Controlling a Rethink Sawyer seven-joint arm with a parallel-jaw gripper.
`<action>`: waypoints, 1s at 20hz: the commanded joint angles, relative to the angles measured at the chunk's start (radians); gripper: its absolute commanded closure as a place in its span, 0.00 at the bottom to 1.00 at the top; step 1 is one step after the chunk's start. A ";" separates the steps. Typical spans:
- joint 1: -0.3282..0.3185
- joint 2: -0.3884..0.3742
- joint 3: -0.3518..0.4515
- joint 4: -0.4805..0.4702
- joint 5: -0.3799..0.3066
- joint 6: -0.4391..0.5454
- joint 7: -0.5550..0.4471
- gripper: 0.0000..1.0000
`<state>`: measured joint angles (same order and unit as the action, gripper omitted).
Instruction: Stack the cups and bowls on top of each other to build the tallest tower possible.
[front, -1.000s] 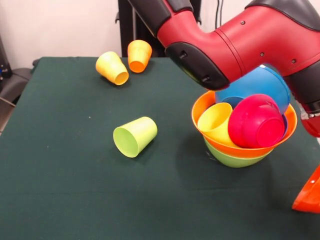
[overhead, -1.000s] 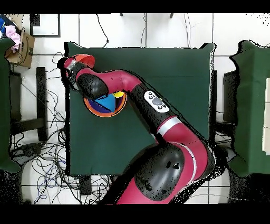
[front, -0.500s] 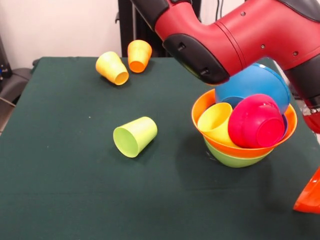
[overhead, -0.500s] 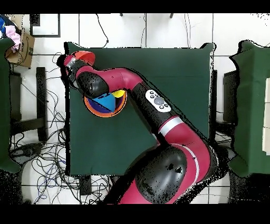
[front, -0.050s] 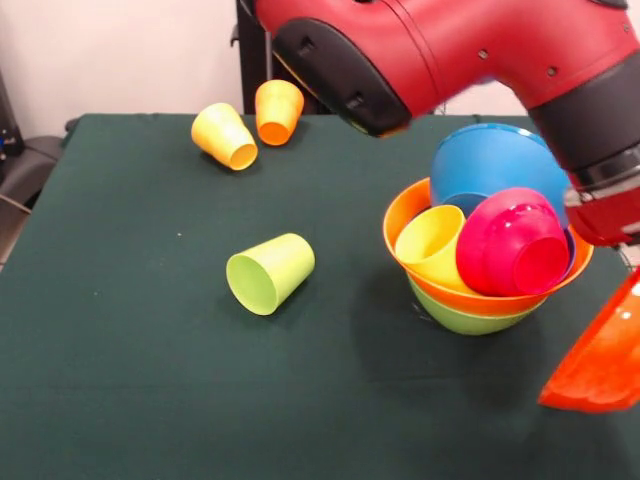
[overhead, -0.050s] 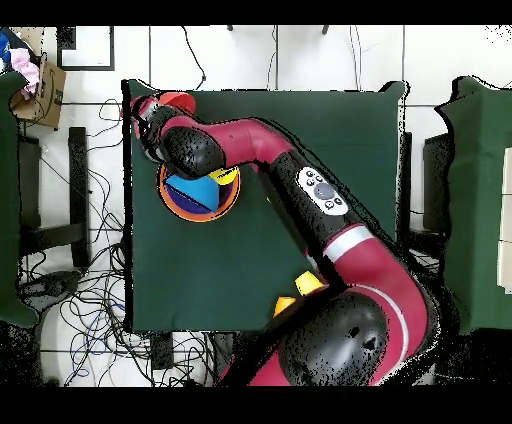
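Observation:
A tower stands at the right of the front view: a lime green bowl (front, -0.050s: 468, 316) at the bottom, and a large orange bowl (front, -0.050s: 404, 214) in it. The orange bowl holds a tilted blue bowl (front, -0.050s: 488, 160), a yellow cup (front, -0.050s: 430, 243) and a small magenta bowl (front, -0.050s: 512, 246). My gripper (front, -0.050s: 630, 262) at the right edge is shut on a red-orange bowl (front, -0.050s: 600, 356), which hangs tilted above the table beside the tower. A lime green cup (front, -0.050s: 270, 272) lies on its side mid-table. A second yellow cup (front, -0.050s: 224, 136) and an orange cup (front, -0.050s: 278, 110) lie at the back left.
The arm (front, -0.050s: 440, 50) spans the top of the front view above the tower. From overhead the arm (overhead, -0.050s: 250, 150) crosses the dark green table (overhead, -0.050s: 330, 200); the tower (overhead, -0.050s: 200, 196) sits near its left edge, close to the red-orange bowl (overhead, -0.050s: 180, 101).
The arm has swung and risen. The red-orange bowl has risen higher and come further into view beside the tower. The tower and loose cups have not moved.

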<state>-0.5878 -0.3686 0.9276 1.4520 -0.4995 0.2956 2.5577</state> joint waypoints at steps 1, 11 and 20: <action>-0.047 -0.034 0.035 0.033 -0.025 0.177 -0.284 1.00; -0.076 -0.036 0.066 0.069 -0.030 0.218 -0.264 1.00; -0.089 -0.008 0.089 0.134 -0.014 0.177 -0.196 1.00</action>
<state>-0.6776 -0.4062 1.0081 1.4931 -0.4995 0.3890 2.5533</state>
